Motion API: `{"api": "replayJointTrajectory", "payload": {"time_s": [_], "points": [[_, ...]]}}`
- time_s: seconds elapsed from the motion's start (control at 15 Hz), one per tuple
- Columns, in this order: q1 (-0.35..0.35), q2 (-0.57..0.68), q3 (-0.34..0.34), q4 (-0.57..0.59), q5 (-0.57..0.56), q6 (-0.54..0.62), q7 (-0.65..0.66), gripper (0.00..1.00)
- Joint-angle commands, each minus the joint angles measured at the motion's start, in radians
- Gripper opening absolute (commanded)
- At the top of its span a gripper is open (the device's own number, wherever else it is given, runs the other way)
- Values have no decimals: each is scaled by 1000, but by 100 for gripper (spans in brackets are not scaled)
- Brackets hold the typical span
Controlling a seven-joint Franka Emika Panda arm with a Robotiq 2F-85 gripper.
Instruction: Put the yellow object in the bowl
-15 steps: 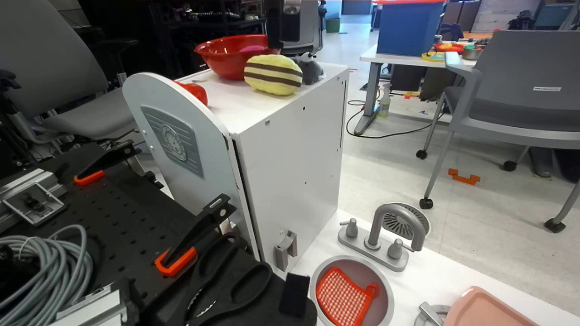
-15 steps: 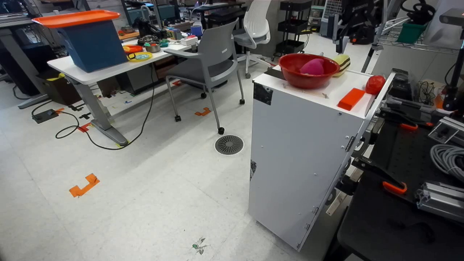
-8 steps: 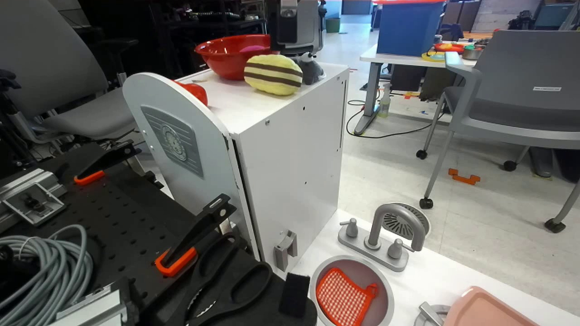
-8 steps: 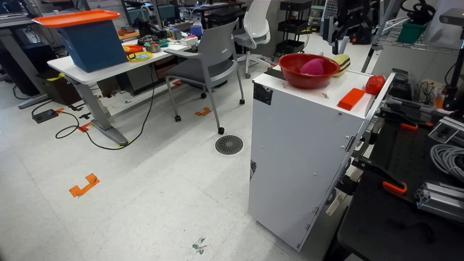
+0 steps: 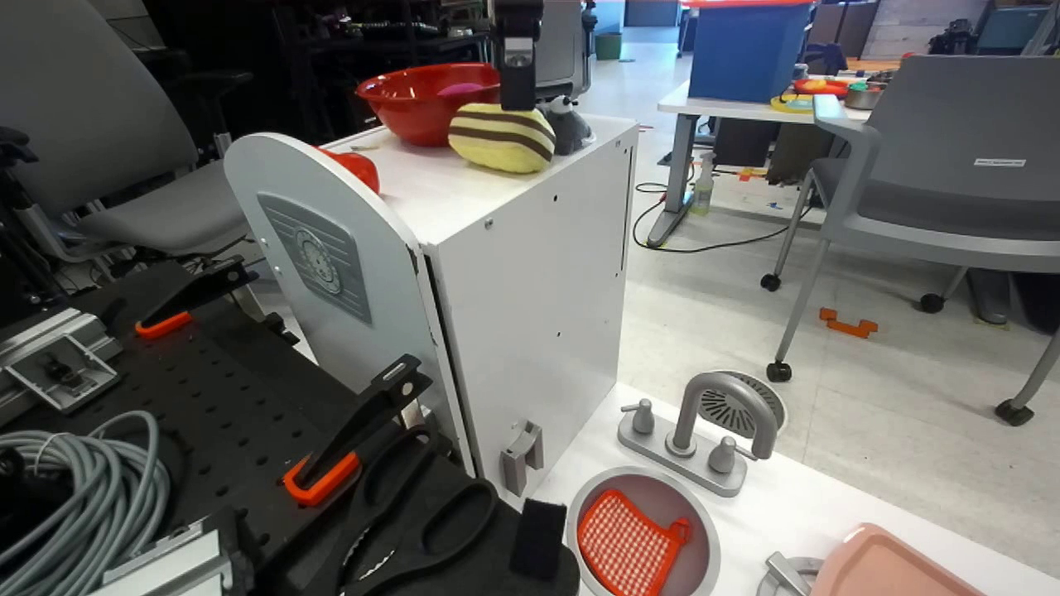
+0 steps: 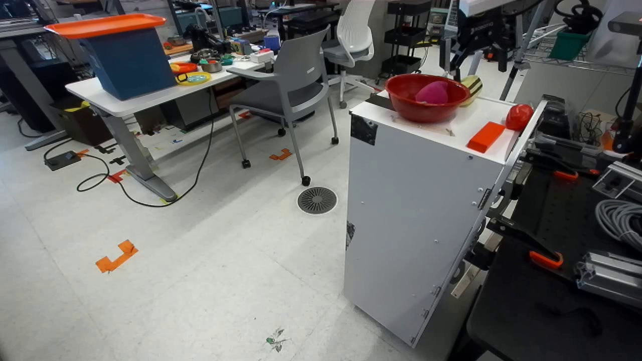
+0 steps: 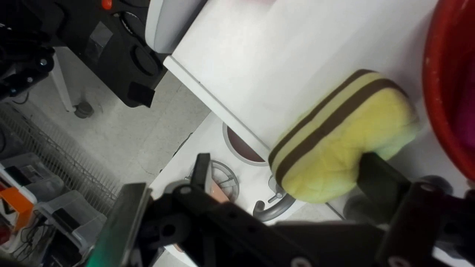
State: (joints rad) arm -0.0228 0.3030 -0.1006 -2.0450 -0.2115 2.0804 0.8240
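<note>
The yellow object, a soft lump with dark stripes, lies on top of the white cabinet beside the red bowl. In an exterior view it is partly hidden behind the bowl. In the wrist view the yellow object lies partly between the open fingers of my gripper. The finger nearer the bowl presses a dent into it; the other finger stands apart from it. The bowl's rim shows at the right edge. My gripper also shows above the object in an exterior view.
A pink object is in the bowl. A grey toy stands close beside the yellow object. An orange block and a red round object lie on the cabinet top. The cabinet's raised end panel borders the top.
My gripper has come down and turned, and one finger now touches the yellow object. The object is dented and slightly tilted, with its stripes bent. The bowl has not moved.
</note>
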Motion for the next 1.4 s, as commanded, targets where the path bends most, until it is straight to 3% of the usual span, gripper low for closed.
{"api": "replayJointTrajectory", "payload": {"time_s": [0.0,0.47,0.53,0.67,1.27,1.33], "points": [[31,27,-17,36,-26,-19,42,100],[41,37,-21,42,-38,-14,46,98],[42,36,-22,41,-42,-14,47,73],[43,36,-24,41,-53,-15,50,72],[44,39,-30,40,-91,-21,82,3],[44,38,-30,40,-93,-21,83,1]]}}
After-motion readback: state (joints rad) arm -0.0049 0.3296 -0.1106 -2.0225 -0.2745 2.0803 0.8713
